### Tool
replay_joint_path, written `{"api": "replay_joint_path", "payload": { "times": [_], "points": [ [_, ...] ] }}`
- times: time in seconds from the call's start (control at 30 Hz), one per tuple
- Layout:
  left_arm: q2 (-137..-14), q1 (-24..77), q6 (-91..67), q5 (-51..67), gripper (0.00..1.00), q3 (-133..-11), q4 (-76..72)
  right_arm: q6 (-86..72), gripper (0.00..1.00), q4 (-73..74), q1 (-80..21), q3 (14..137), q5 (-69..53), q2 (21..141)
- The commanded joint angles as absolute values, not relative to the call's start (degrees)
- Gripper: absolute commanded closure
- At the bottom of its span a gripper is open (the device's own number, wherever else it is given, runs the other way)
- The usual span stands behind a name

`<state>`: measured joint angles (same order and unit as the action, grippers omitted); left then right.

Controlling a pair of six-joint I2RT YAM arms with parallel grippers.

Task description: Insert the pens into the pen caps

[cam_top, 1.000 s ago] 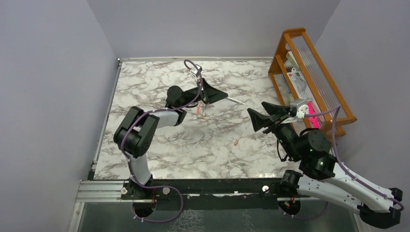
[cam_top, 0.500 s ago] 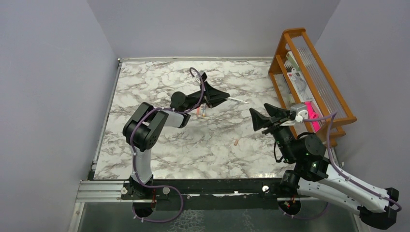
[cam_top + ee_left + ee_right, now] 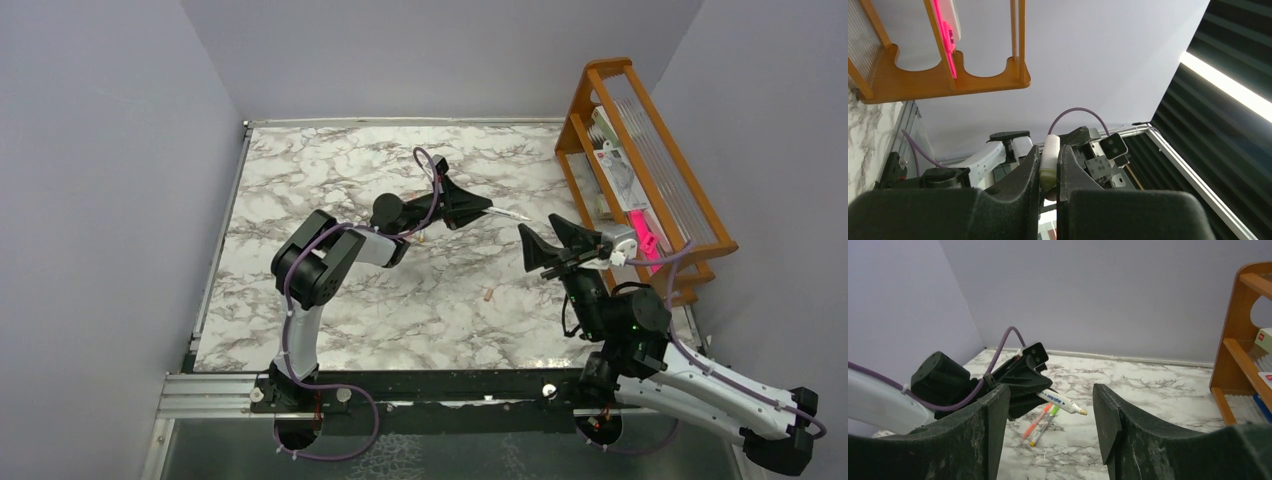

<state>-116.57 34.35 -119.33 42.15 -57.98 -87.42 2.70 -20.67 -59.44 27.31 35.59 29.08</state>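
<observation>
From above, my left gripper (image 3: 485,208) is out over the middle of the marble table (image 3: 300,180), pinched shut on a white marker pen (image 3: 512,214). The pen's free end points right, toward my right gripper (image 3: 536,223). That gripper hangs just beside the pen's tip with its jaws spread wide and nothing between them. A tan cap (image 3: 488,295) lies alone on the marble nearer my bases, well apart from both grippers. The wooden rack (image 3: 640,150) stands along the right edge of the table with a pink item (image 3: 645,240) in it. Through my left wrist camera, my left gripper (image 3: 1049,155) has both fingers pressed against the white marker pen (image 3: 1051,145). The pen stands straight out between them, with a greenish patch low in the grip. The wooden rack (image 3: 948,85) and the pink item (image 3: 943,25) show at upper left. Through my right wrist camera, my right gripper (image 3: 1050,390) is open and empty. Beyond its fingers my left gripper (image 3: 1023,380) holds the white marker pen (image 3: 1063,402), whose blue-printed barrel and yellowish tip point toward me. Behind it on the marble table (image 3: 1148,390), an orange pen (image 3: 1038,421) and a green-ended pen (image 3: 1044,429) lie side by side. The wooden rack (image 3: 1233,340) is at the right.
</observation>
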Motion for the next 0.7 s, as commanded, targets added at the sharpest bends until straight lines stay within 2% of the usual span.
{"api": "replay_joint_path", "payload": {
  "times": [0.0,0.5,0.67],
  "points": [
    [-114.3,34.41,-130.48,39.09,1.0,-56.87,-101.33,3.87,0.39,-24.64,-59.35,26.73,36.91,25.83],
    [-109.7,35.78,-131.56,39.98,1.0,-58.58,-101.34,3.97,0.36,-26.02,-59.36,28.47,37.75,28.47],
    [-109.36,35.75,-131.51,40.37,1.0,-59.28,-101.34,0.41,0.34,-21.16,-59.3,35.09,36.97,33.09]
  ]
}}
